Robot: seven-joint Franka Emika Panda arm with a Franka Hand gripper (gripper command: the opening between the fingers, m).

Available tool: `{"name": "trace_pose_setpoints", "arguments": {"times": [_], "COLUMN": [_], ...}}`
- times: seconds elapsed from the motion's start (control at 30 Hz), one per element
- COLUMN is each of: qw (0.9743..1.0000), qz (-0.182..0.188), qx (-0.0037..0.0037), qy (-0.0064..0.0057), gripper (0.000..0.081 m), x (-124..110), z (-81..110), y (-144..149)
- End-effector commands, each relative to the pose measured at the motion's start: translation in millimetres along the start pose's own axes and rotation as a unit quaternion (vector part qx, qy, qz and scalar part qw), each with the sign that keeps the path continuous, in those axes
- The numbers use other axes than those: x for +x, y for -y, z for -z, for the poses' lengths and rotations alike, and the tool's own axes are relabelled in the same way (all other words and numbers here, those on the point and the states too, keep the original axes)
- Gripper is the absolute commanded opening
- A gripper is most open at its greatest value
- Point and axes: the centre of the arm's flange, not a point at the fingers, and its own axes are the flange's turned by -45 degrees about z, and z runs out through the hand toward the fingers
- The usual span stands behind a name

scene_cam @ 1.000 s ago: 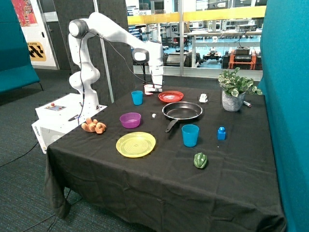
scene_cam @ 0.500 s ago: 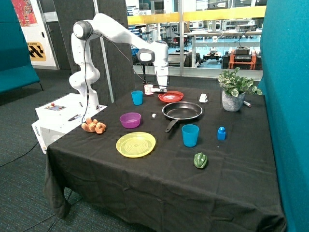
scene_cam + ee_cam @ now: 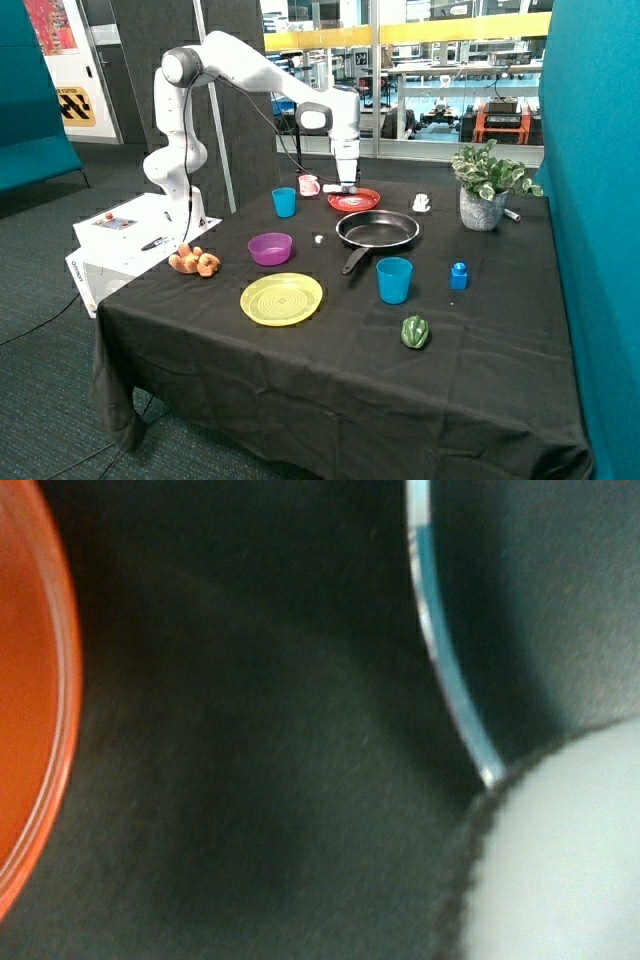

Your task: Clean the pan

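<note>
We hover the gripper (image 3: 345, 187) over the gap between the red plate (image 3: 354, 199) and the pan – fingers' state unclear. Pan (image 3: 377, 229) sits mid-desk (image 3: 300, 370), just beside – untouched; next, reach it.

The outside view is evenly lit and sharp, with daylight from the windows (image 3: 440, 80) behind and only soft shadows on the black tablecloth (image 3: 330, 360). The wrist view is dim and badly out of focus; the red plate (image 3: 30, 700) shows a smeared edge.
</note>
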Motion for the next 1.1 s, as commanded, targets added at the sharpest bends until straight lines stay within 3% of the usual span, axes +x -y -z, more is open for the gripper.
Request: {"name": "trace_pose_setpoints", "arguments": {"times": [0.0, 0.53, 1.07], "qw": [0.9999, 0.9993, 0.9990], "qz": [-0.012, -0.038, -0.044], "qx": [0.00022, 0.00021, 0.00021], "qy": [0.0004, 0.0004, 0.0004], "gripper": [0.0000, 0.0000, 0.0000], "x": [18, 34, 48], "z": [-4.1, -29.1, -42.1], "y": [-13, -34, -51]}}
